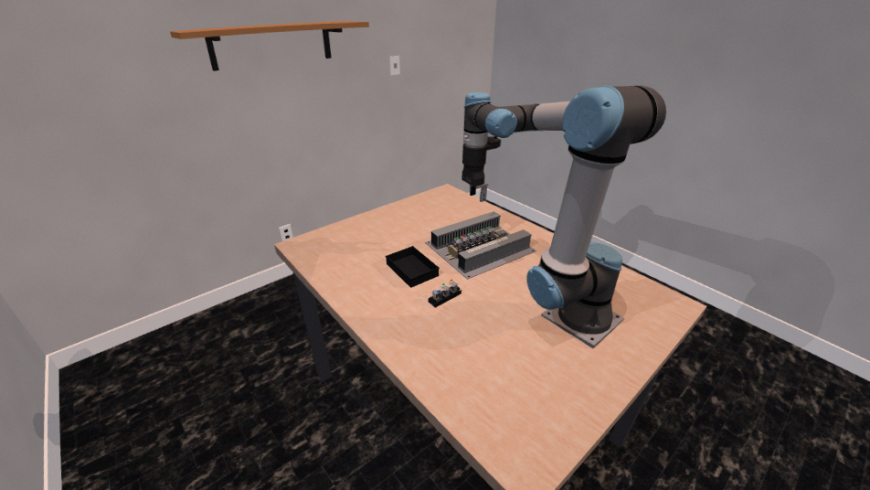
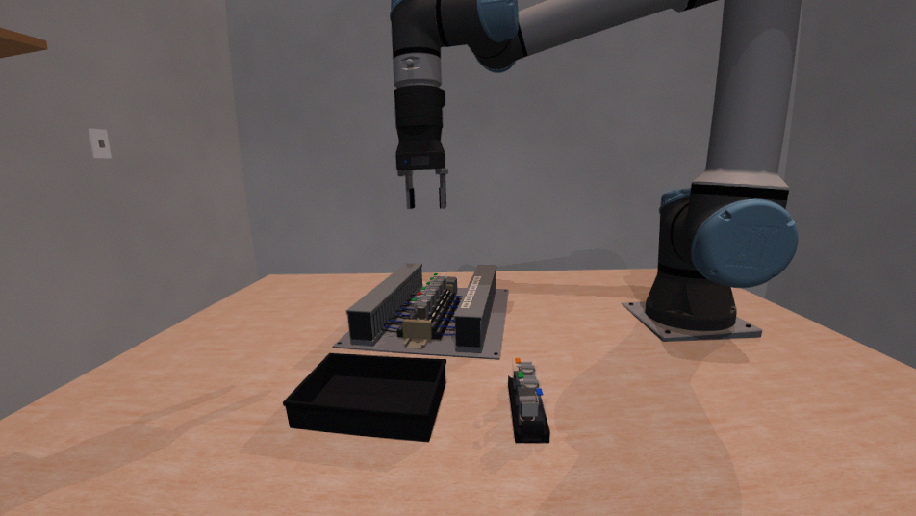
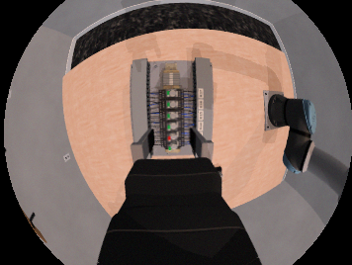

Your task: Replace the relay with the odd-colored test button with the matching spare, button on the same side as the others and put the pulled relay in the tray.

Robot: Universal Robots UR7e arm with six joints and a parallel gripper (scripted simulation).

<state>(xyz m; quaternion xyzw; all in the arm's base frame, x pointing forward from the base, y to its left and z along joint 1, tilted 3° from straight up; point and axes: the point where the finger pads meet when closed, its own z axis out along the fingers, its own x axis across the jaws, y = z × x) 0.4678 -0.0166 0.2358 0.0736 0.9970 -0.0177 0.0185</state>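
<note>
A row of relays (image 1: 473, 241) (image 2: 434, 299) (image 3: 171, 115) sits in sockets between two grey wire ducts on a grey panel (image 2: 493, 350). One relay has a red button (image 2: 419, 293) (image 3: 172, 137); the others' buttons are green. A black holder (image 1: 444, 296) (image 2: 530, 425) nearer the front carries three spares with an orange button (image 2: 517, 360), a green button (image 2: 521, 373) and a blue button (image 2: 539, 391). The black tray (image 1: 426, 277) (image 2: 359, 423) stands empty beside the panel. My gripper (image 1: 477, 192) (image 2: 426, 203) is open and empty, high above the near half of the relay row.
The wire ducts (image 1: 465, 228) (image 1: 493, 250) (image 2: 383, 300) (image 2: 477, 307) rise on both sides of the relay row. The arm's base (image 1: 581, 310) (image 2: 692, 307) is bolted to the table on the right. A beige end block (image 2: 417, 329) sits at the row's near end.
</note>
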